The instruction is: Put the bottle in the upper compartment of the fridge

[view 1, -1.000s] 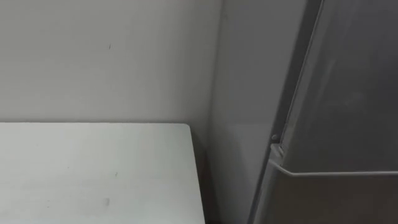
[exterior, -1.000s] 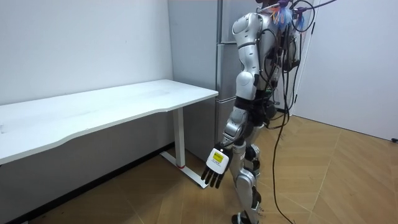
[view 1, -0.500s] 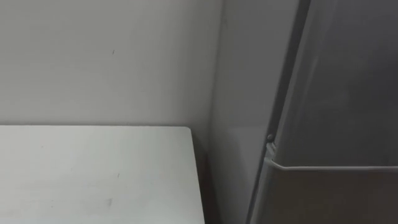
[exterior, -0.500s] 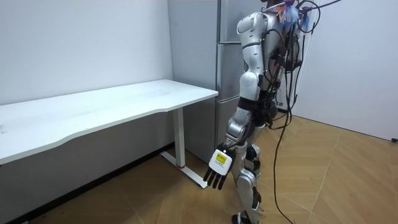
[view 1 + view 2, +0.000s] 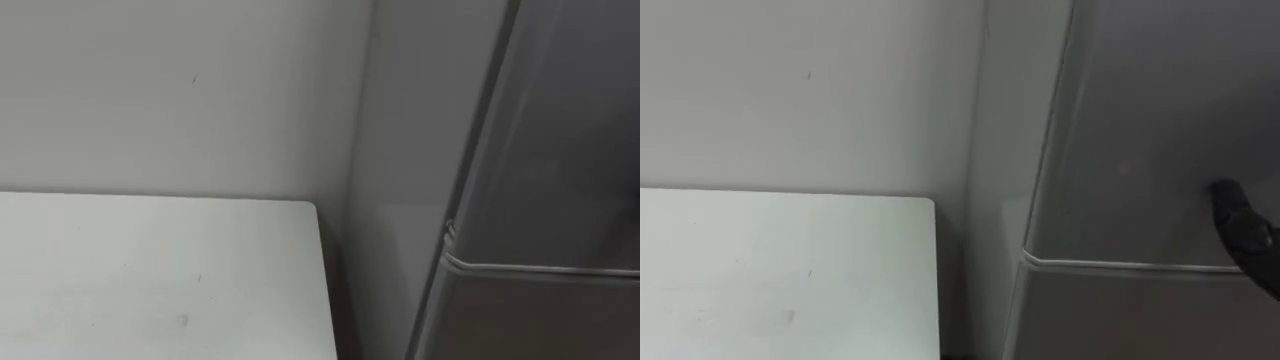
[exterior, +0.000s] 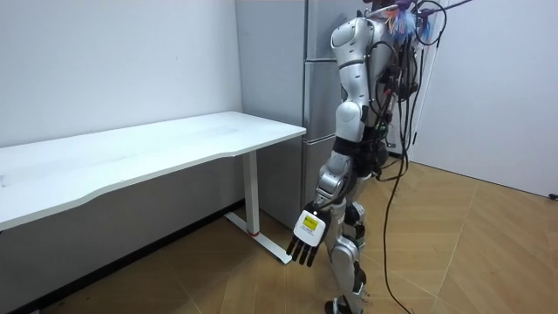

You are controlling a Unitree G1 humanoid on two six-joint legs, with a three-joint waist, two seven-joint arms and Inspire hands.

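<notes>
Head has turned slightly left, shifting the fridge [image 5: 540, 150] right; left hand [image 6: 305, 242] hangs empty, fingers straight; whether the right hand [image 5: 1240, 232] by the door seam [image 5: 1120, 265] grips anything, or where the bottle is, I cannot tell, so it may pull the upper door.

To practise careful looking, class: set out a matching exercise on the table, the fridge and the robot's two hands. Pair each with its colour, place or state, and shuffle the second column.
Column one
1 table
2 fridge
3 left hand
4 right hand

Column two
A hangs low beside the robot's leg, fingers straight
B grey and tall, just past the table's end
C white top on white legs
D raised in front of the fridge door, near the seam between the doors

Pairs: 1-C, 2-B, 3-A, 4-D
</notes>
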